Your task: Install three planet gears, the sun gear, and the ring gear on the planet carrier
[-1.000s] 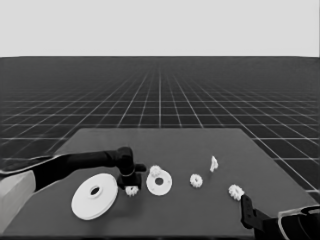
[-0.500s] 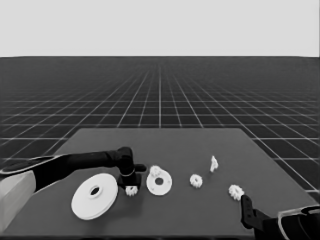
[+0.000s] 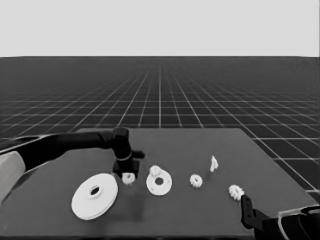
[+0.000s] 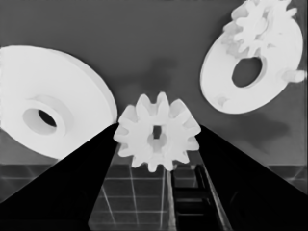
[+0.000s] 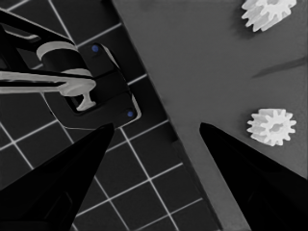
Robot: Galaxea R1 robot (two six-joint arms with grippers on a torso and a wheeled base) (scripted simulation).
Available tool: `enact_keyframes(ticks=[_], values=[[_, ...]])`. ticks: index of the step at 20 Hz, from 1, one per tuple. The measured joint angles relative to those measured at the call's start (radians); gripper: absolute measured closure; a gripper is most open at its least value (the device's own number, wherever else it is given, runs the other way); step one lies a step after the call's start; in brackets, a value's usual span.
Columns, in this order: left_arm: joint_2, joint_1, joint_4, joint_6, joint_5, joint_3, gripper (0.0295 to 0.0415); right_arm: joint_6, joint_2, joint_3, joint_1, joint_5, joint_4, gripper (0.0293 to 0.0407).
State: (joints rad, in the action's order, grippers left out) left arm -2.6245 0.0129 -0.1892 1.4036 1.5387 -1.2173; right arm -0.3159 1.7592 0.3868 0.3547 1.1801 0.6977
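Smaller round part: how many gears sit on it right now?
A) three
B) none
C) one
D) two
C: a single gear sits on the smaller round part, while the left pincer grips a second gear between the two round parts, and two more gears lie loose on the table.

Left gripper (image 3: 128, 176) with gear (image 3: 128, 178) wedged between larger round part (image 3: 95, 195) and smaller round part (image 3: 159, 183); table's far half (image 3: 175, 142) open.
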Motion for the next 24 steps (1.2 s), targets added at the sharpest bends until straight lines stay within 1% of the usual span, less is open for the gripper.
enact_keyframes(ticks=[2, 4, 6, 12, 13, 14, 15, 18, 22, 23, 24], values=[[0.000, -0.002, 0.002, 0.000, 0.000, 0.000, 0.0398, 0.000, 0.000, 0.000, 0.000, 0.000, 0.000, 0.0315], [-0.185, -0.002, 0.001, 0.098, 0.020, -0.089, 0.0398, 0.000, 0.000, 0.000, 0.000, 0.000, 0.000, 0.0315], [-0.259, -0.003, 0.001, 0.113, 0.022, -0.142, 0.0398, 0.000, 0.000, 0.000, 0.000, 0.000, 0.000, 0.0315], [-0.293, -0.002, 0.001, 0.117, 0.023, -0.175, 0.0398, 0.000, 0.000, 0.000, 0.000, 0.000, 0.000, 0.0315], [-0.299, 0.064, -0.070, 0.095, 0.016, -0.204, 0.0398, 0.000, 0.000, 0.000, 0.000, 0.000, 0.000, 0.0315], [-0.304, 0.110, -0.111, 0.078, 0.008, -0.228, 0.0398, 0.000, 0.000, 0.000, 0.000, 0.000, 0.000, 0.0315], [-0.308, 0.135, -0.134, 0.066, 0.001, -0.246, 0.0398, 0.000, 0.000, 0.000, 0.000, 0.000, 0.000, 0.0315], [-0.313, 0.160, -0.159, 0.051, -0.008, -0.268, 0.0398, 0.000, 0.000, 0.000, 0.000, 0.000, 0.000, 0.0315], [-0.314, 0.166, -0.165, 0.048, -0.010, -0.273, 0.0398, 0.000, 0.000, 0.000, 0.000, 0.000, 0.000, 0.0315], [-0.314, 0.166, -0.165, 0.048, -0.011, -0.273, 0.0366, 0.000, 0.000, 0.000, 0.000, 0.000, 0.000, 0.0315], [-0.314, 0.166, -0.166, 0.048, -0.011, -0.273, 0.0339, 0.000, 0.000, 0.000, 0.000, 0.000, 0.000, 0.0315]])
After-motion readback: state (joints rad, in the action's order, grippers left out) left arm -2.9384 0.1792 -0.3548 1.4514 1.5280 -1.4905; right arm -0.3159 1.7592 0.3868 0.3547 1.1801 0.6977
